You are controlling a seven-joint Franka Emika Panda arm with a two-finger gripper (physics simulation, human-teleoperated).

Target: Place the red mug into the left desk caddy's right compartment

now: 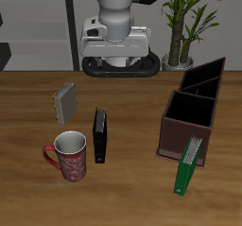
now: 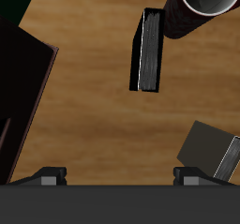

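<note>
The red mug (image 1: 71,155) stands upright near the table's front edge, with a pale speckled pattern, a white inside and its handle pointing away from the caddy. It also shows in the wrist view (image 2: 201,7). The left desk caddy (image 1: 188,124), a dark reddish-brown divided box, stands across the table from the mug, and its dark wall shows in the wrist view (image 2: 22,73). My gripper (image 1: 118,65) hangs high at the back of the table, far from both. It is open and empty, with its fingertips (image 2: 52,174) wide apart.
A black book (image 1: 100,135) stands on edge beside the mug, also in the wrist view (image 2: 150,50). A grey book (image 1: 66,102) lies farther back. A green book (image 1: 189,164) stands in front of the caddy. The blacker divided part behind is the caddy's rear.
</note>
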